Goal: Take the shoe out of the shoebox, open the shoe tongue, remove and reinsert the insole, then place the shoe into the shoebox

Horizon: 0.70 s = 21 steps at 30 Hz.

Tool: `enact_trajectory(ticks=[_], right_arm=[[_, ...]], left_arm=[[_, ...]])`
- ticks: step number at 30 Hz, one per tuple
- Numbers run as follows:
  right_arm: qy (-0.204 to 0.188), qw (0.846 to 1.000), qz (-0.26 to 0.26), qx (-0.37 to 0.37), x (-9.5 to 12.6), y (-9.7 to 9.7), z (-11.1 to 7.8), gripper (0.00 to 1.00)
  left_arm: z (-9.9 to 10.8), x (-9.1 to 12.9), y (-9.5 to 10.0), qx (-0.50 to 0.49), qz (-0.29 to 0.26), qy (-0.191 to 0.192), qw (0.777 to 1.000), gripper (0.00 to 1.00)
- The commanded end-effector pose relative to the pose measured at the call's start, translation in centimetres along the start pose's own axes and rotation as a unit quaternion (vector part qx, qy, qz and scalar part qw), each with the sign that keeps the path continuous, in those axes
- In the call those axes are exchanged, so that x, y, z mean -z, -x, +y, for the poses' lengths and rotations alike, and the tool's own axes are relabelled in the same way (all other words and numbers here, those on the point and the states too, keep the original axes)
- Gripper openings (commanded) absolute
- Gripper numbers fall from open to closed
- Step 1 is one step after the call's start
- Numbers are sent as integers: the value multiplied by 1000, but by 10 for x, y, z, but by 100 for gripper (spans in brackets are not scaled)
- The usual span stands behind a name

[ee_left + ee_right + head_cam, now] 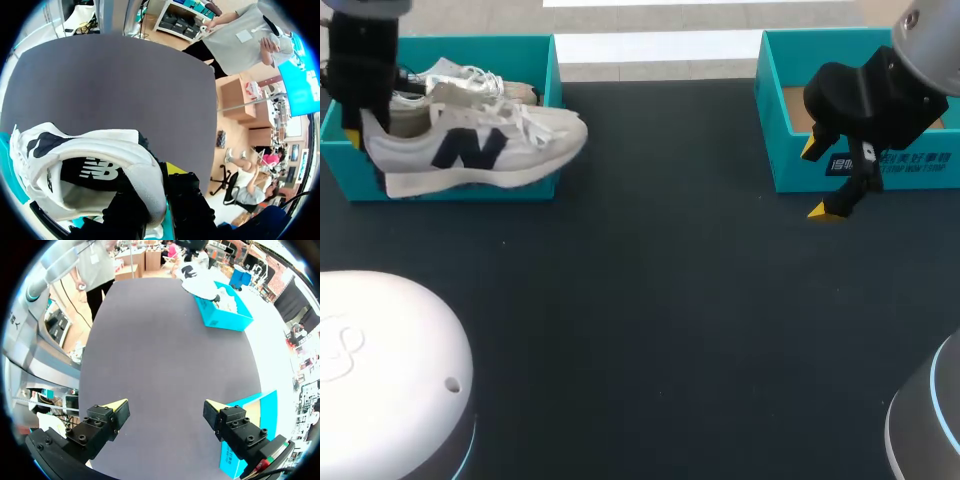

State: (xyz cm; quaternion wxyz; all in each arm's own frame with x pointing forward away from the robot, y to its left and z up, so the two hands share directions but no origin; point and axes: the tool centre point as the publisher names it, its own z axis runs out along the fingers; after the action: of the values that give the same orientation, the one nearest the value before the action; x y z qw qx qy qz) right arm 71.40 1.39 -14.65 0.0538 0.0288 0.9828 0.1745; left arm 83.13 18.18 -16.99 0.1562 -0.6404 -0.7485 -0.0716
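A dark matte table [650, 300] carries a turquoise cardboard shoebox [450, 188] at its far left and a second turquoise box [790, 150] at far right. The left gripper [159, 175] is closed on the heel of the white sneaker with navy letter [470, 145], over the shoebox's front wall. The right gripper [165, 410] hangs wide open and empty beside the second box.

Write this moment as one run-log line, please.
left gripper: shut on heel of white sneaker with navy logo | sneaker: fully out of teal cardboard shoebox | right gripper: open, empty, beside second teal box
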Motion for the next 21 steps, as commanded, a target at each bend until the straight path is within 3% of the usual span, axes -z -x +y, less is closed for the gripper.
enact_trajectory(ticks=[1, 3, 21], right_arm=[[-2, 1000, 1, -1, -1, 2, 1, 100], [-2, 1000, 1, -1, -1, 2, 1, 100], [-2, 1000, 1, -1, -1, 2, 1, 100]], left_arm=[[-29, 1, 19, -16, 9, 48, 999, 0], [-41, 1, 27, -40, 6, 49, 998, 0], [-41, 1, 27, -40, 6, 49, 998, 0]])
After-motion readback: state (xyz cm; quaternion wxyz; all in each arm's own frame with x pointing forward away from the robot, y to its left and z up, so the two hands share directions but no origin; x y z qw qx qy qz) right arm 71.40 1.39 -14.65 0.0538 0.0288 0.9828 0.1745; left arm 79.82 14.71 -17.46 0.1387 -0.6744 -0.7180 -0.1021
